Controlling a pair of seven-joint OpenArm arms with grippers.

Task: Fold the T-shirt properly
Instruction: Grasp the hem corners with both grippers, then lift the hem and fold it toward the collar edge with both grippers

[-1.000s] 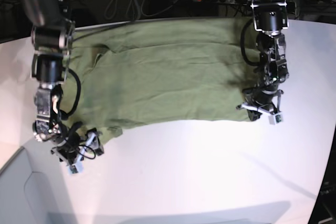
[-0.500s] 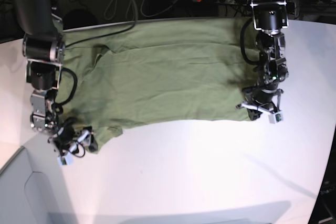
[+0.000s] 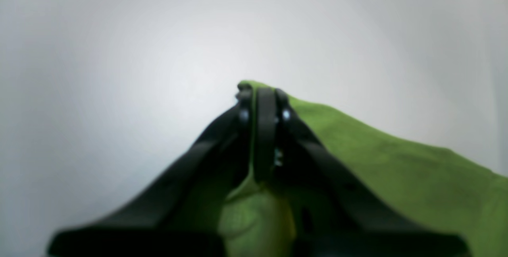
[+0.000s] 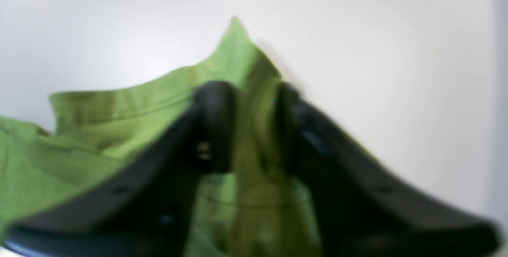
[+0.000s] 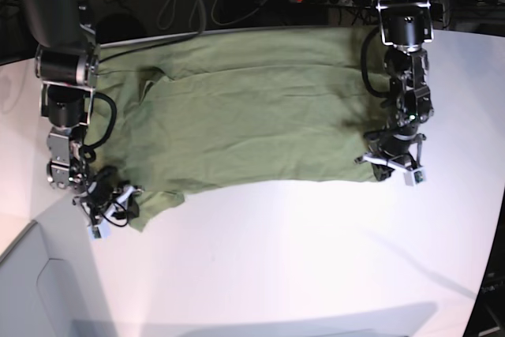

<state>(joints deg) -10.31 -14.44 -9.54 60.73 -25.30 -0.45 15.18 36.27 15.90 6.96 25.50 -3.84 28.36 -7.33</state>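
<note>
The white table (image 5: 316, 258) carries the T-shirt (image 5: 252, 108), an olive-green one spread flat and wide across its far half, with faint creases running along its length and its near edge lying in a shallow curve. It reads as light, thin and limp: it will drape and sag from wherever it is held, slide easily on the smooth tabletop, and wrinkle if dragged unevenly, so the corners and hem edges are the sensible places to hold, both lifted together to keep the fold line straight. The left gripper (image 3: 260, 102) is pinched closed on the corner of the cloth at the near edge, a little fabric peeking past the tips. The right gripper (image 4: 248, 102) straddles the opposite corner with fabric between its fingers (image 4: 214, 102), though blur keeps it uncertain whether they are clamping it.
</note>
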